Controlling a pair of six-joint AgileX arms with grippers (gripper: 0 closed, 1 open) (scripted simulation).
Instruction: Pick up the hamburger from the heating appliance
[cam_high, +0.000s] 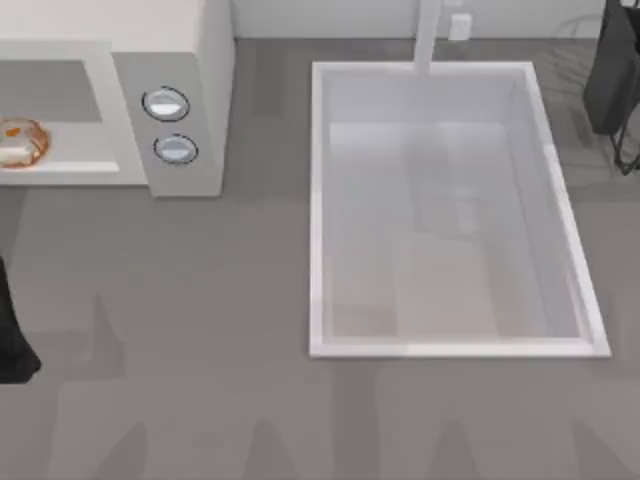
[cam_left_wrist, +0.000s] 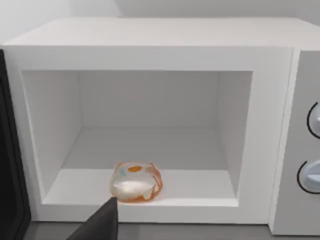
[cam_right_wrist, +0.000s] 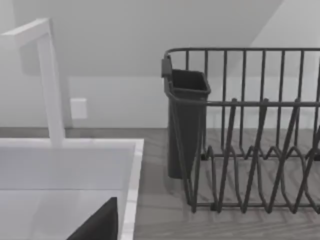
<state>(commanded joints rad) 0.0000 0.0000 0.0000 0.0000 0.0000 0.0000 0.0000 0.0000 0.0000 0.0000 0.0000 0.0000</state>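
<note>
Left arm (cam_high: 12, 335) at counter's left edge, facing the oven (cam_left_wrist: 150, 55); one dark finger (cam_left_wrist: 102, 222) shows in its wrist view, spread or pressed together: cannot tell. Burger (cam_left_wrist: 135, 181) sits at cavity floor's front edge, just beyond that finger. Judgement: enter low and level, clear the front lip, straddle the bun, close gently. Right arm (cam_high: 612, 70) parked far right by the rack (cam_right_wrist: 250, 150)

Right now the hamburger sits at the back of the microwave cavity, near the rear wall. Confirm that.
Not right. The hamburger sits at the front of the microwave cavity, close to the front edge of the floor, as the left wrist view shows.
</note>
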